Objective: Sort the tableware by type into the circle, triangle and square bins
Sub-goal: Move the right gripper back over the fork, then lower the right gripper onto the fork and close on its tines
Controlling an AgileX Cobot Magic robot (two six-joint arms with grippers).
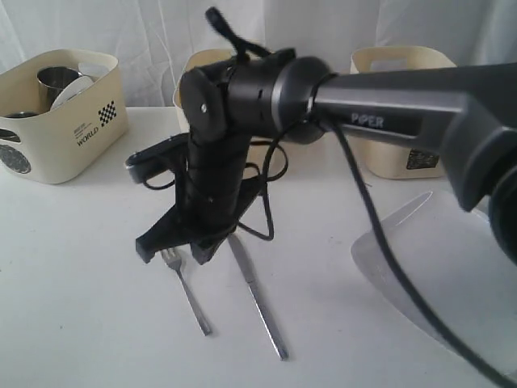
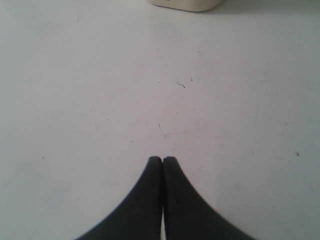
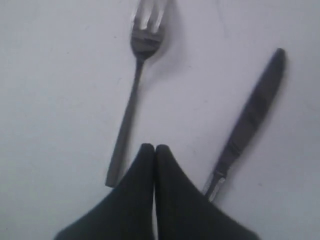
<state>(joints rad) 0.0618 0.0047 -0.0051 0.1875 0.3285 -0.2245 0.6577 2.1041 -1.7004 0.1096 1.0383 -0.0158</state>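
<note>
On the white desk, the large white rounded-square plate lies under the right arm, so a low swing toward the three cream bins could clip or drag it. The knife and fork lie flat, side by side but apart, in front of the bins. The right gripper hangs between them with its jaws pressed together on nothing. Lifting now would likely bring it up empty. Pushing down while closed could jab the desk or skid a thin handle sideways. The cutlery lies flush with the desk, so I judge a slipped pinch the likeliest fault. The left gripper has its jaws pressed together, holds nothing, and sits over bare desk.
</note>
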